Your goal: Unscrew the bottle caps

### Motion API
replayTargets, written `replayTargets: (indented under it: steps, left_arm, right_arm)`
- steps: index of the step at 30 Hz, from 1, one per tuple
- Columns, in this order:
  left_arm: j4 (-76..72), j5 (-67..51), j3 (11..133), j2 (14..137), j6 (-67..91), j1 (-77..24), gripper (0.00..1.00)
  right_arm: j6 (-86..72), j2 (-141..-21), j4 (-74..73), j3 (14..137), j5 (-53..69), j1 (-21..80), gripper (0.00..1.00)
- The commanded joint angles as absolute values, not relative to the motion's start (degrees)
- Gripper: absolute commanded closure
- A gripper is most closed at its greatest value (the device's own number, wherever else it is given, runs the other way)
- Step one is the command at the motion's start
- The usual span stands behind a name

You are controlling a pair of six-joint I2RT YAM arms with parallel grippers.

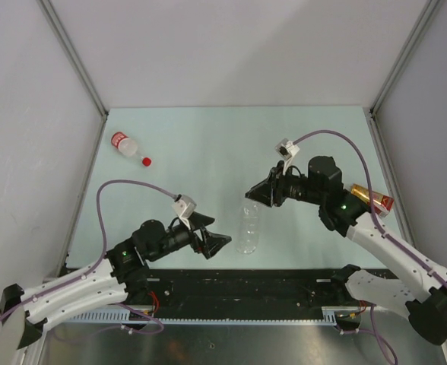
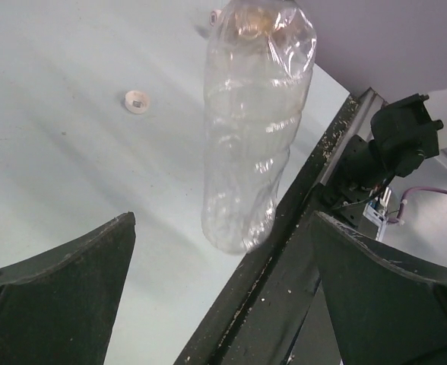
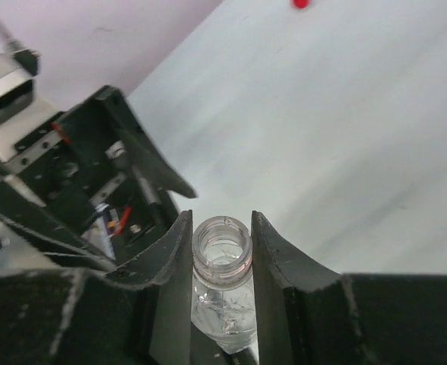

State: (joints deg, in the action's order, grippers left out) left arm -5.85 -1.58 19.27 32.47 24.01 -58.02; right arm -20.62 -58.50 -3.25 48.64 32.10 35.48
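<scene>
Holding: right gripper (image 3: pixel 221 222) clamps the clear crinkled bottle (image 1: pixel 248 228) by its bare neck (cap off).
Left gripper (image 1: pixel 219 232): jaws wide apart near the base, likely poised to steady it.
White cap (image 2: pixel 137 100): loose on table (image 1: pixel 193 137).

I count two bottles: the clear crinkled bottle (image 1: pixel 248 226) and a red-labelled bottle (image 1: pixel 123 143) far to its left, plus gold and red cans to the right. I see two loose caps, both white.
</scene>
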Motion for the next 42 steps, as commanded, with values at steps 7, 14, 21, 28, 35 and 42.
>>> replayTargets:
  steps: [7, 14, 21, 28, 35, 42]
  left_arm:
    - [-2.7, -1.2, 21.0, 30.7, 25.1, -58.2, 0.01]
    - [-2.4, -2.8, 21.5, 33.3, 24.3, -58.2, 0.00]
    - [-2.1, -1.9, 21.4, 33.1, 23.6, -58.2, 0.01]
    - [-2.1, -1.0, 20.8, 33.5, 23.8, -58.2, 0.01]
    - [-2.1, -0.2, 20.2, 34.2, 23.8, -58.2, 0.01]
    - [-1.9, -0.2, 19.6, 34.6, 24.0, -58.2, 0.01]
  right_arm:
    - [-4.5, -50.3, -7.0, 52.3, 10.4, 36.9, 1.00]
    - [-0.4, -49.3, -1.5, 52.3, 5.6, 37.2, 1.00]
    - [2.6, -51.4, 6.7, 52.1, 2.3, 36.8, 1.00]
    - [2.8, -56.4, 11.2, 52.0, 0.2, 36.3, 1.00]
    - [1.5, -63.1, 19.4, 49.3, -5.8, 33.2, 1.00]
    - [-2.5, -70.1, 27.3, 47.4, -4.0, 27.7, 1.00]
